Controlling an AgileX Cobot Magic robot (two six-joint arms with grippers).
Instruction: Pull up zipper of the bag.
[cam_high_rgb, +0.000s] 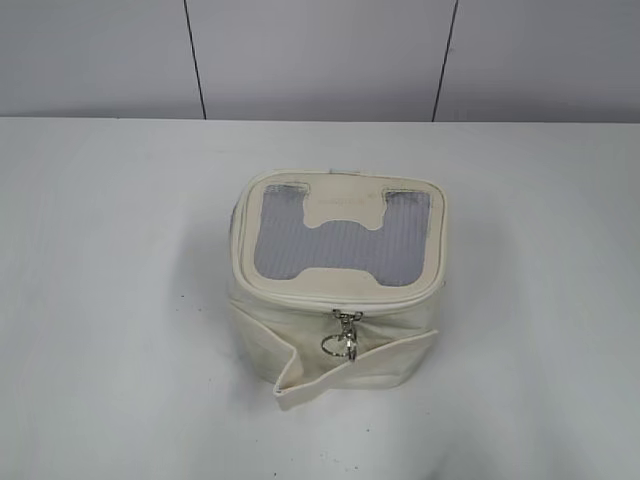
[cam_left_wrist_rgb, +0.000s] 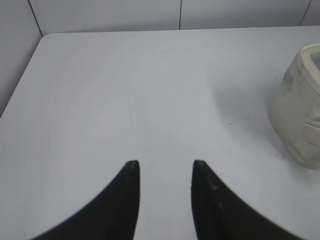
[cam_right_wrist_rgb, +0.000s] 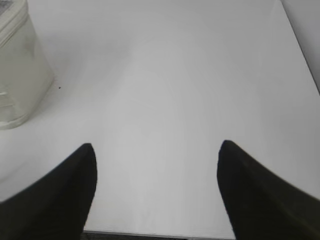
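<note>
The cream-white boxy bag stands in the middle of the table, its grey mesh top with the H-shaped patch facing up. The silver zipper slider with its round ring pull hangs at the middle of the bag's front rim. A loose cream band wraps the body. Neither gripper shows in the exterior view. My left gripper is open and empty over bare table, with the bag at its far right. My right gripper is open wide and empty, with the bag at its far left.
The white table runs to a grey panelled wall at the back. Its near edge shows at the bottom of the right wrist view.
</note>
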